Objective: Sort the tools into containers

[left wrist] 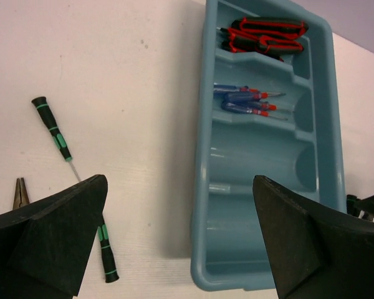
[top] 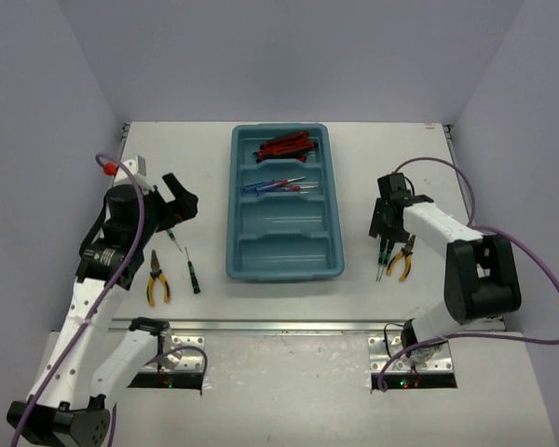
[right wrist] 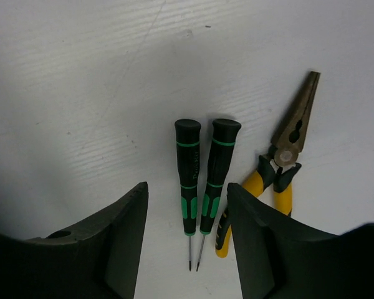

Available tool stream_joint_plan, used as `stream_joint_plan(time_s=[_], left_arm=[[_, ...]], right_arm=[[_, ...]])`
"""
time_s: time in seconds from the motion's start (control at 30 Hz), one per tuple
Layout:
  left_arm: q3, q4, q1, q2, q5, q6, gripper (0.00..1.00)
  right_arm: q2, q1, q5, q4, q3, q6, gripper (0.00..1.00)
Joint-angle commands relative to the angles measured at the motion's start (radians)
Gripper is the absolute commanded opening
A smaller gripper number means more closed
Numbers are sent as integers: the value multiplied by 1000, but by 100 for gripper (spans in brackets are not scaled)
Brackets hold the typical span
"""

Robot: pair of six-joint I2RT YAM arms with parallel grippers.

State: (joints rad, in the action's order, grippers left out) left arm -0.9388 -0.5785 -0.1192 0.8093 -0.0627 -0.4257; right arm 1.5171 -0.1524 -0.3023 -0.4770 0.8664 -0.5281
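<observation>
1. Four compartments make up the teal tray mid-desk. The red-black utility knives sit in the 12 o'clock one, and the blue and red-handled screwdrivers lie in the next one down.
2. The left pincer, at 9 o'clock of the tray, is spread wide and grips nothing.
3. At the tray's 8 o'clock, a long-nose pliers and two thin screwdrivers lie loose on the desk.
4. The right pincer, around 3 o'clock of the tray, is released too. A black-green screwdriver pair lies side by side, showing between its fingers. The yellow-handled pliers are just at the pair's 3 o'clock.
</observation>
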Motion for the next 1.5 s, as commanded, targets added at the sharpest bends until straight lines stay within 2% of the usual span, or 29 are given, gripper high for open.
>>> stream_joint_plan(time_s=[0.0,0.13,0.5,0.7,1.03,1.17,1.23,1.3,1.37,1.47], left_arm=[[135,84,-8,-115,18,67,100],[190,79,-23,-114,-42,42,100],[201,94,-41,-111,-5,46,100],[204,101,-46,-106,11,49,100],[206,106,-51,-110,32,58,100],[207,108,-51,-127,33,56,100],[209,111,-51,-131,35,56,100],[210,113,-51,-131,38,56,100],[210,114,-53,-130,40,56,100],[210,114,-51,-132,41,56,100]], right_arm=[[101,1,29,57,42,-12,53],[147,1,35,82,46,-15,48],[219,-1,68,130,19,-22,42],[229,-4,98,148,1,-23,25],[82,-28,61,90,78,35,3],[-52,-74,-26,101,161,136,1],[-100,-99,-35,144,220,244,0],[-130,-155,31,226,221,400,0],[-165,-228,159,393,205,517,0],[-150,-289,468,516,213,655,0]])
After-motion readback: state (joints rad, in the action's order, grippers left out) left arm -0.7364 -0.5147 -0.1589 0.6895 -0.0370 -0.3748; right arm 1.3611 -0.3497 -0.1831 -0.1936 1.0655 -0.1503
